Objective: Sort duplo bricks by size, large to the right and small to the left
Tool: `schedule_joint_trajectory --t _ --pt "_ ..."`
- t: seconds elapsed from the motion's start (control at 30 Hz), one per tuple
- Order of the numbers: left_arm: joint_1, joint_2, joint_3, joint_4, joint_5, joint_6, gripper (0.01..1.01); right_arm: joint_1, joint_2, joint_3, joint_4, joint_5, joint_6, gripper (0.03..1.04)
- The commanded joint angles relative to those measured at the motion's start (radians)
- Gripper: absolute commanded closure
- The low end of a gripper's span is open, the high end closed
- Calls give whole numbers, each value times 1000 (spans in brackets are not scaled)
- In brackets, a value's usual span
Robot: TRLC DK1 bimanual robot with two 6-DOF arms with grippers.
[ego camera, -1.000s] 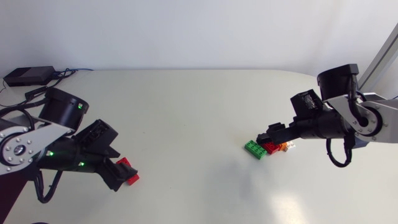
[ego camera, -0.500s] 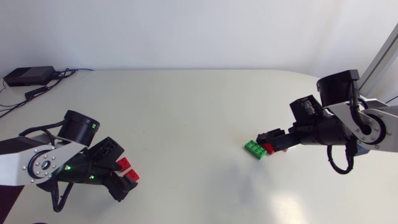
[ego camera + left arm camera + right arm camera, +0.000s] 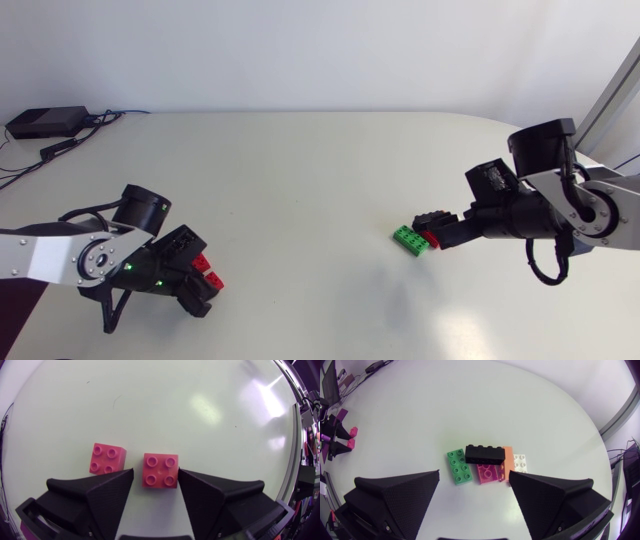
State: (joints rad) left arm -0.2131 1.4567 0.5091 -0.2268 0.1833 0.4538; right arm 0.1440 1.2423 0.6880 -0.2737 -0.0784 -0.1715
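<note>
Two small red bricks lie side by side at the front left. One red brick [image 3: 160, 470] [image 3: 212, 280] sits between the fingers of my left gripper [image 3: 155, 469] [image 3: 200, 288]. One finger touches its side and a thin gap shows at the other finger, so the gripper is open. The second red brick [image 3: 106, 458] lies just outside that finger. At the right, my right gripper [image 3: 474, 473] [image 3: 432, 226] hangs wide open over a cluster: a green brick [image 3: 459, 466] [image 3: 410, 240], a long black brick [image 3: 485, 453], a red brick [image 3: 488, 473], an orange brick [image 3: 508, 460] and a white brick [image 3: 521, 462].
A black box with cables [image 3: 45, 122] sits at the table's back left corner. The table's curved far edge [image 3: 330, 113] runs behind both arms.
My left arm has dropped lower and swung toward the red bricks, and its jaws have narrowed around one of them. My right gripper has shifted slightly over the cluster, staying wide open.
</note>
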Motion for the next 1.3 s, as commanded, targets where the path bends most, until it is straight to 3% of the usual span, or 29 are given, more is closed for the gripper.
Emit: schedule_joint_trajectory --t 0.0,0.1,0.47,0.5,0.53,0.63,0.67,1.07,1.27 --pt "29 39 -7 32 -1 33 813 2 -6 -33 -4 2 12 66" --pt "70 83 25 53 -1 62 920 2 -3 -35 -2 2 10 66" --pt "127 240 180 67 -1 118 905 2 -3 -38 1 3 15 66" --pt "127 240 181 67 -1 117 851 2 -6 -39 1 3 15 66" --pt "127 237 180 66 1 117 723 2 -10 -41 1 3 13 66" --pt "142 197 164 64 1 117 115 -4 -21 -50 -1 3 4 66" --pt "152 177 160 64 1 115 48 -6 -24 -51 -2 3 1 66" --pt "210 -234 57 3 44 72 44 2 -66 -51 -19 2 3 66" --pt "348 -48 60 98 42 143 44 3 -87 -58 -36 2 3 66"
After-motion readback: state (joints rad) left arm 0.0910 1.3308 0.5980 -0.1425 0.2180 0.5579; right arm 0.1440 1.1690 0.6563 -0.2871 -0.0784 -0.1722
